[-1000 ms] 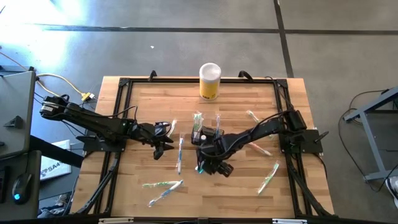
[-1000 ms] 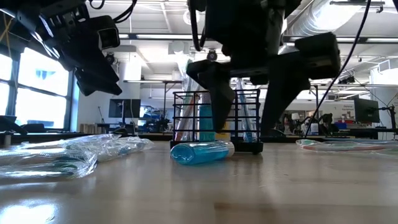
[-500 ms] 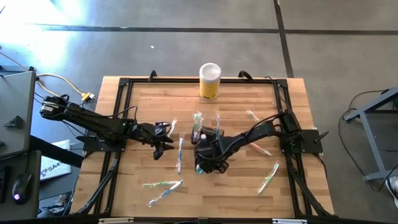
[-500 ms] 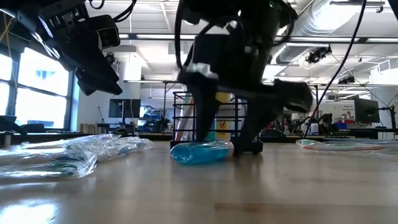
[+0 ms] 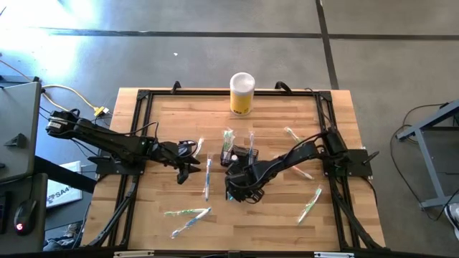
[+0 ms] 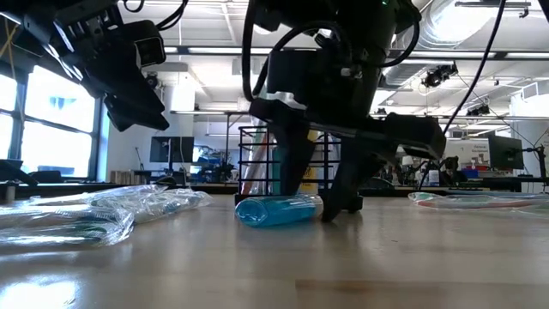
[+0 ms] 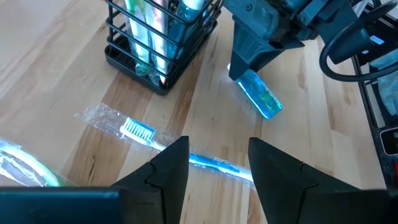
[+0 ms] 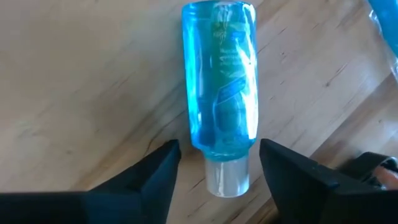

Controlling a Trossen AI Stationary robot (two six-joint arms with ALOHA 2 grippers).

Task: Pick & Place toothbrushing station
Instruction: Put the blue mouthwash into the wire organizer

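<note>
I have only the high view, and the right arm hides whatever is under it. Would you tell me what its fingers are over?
Observer: A blue bottle lying flat on the table. The right gripper is open and straddles its silver cap end.
Operator: Where does it lie relative to the caddy?
Observer: It lies beside the black wire caddy, apart from it. Wrapped toothbrushes stand inside the caddy.
Operator: And the left gripper?
Observer: The left gripper is open and empty, above a wrapped toothbrush on the table.
</note>
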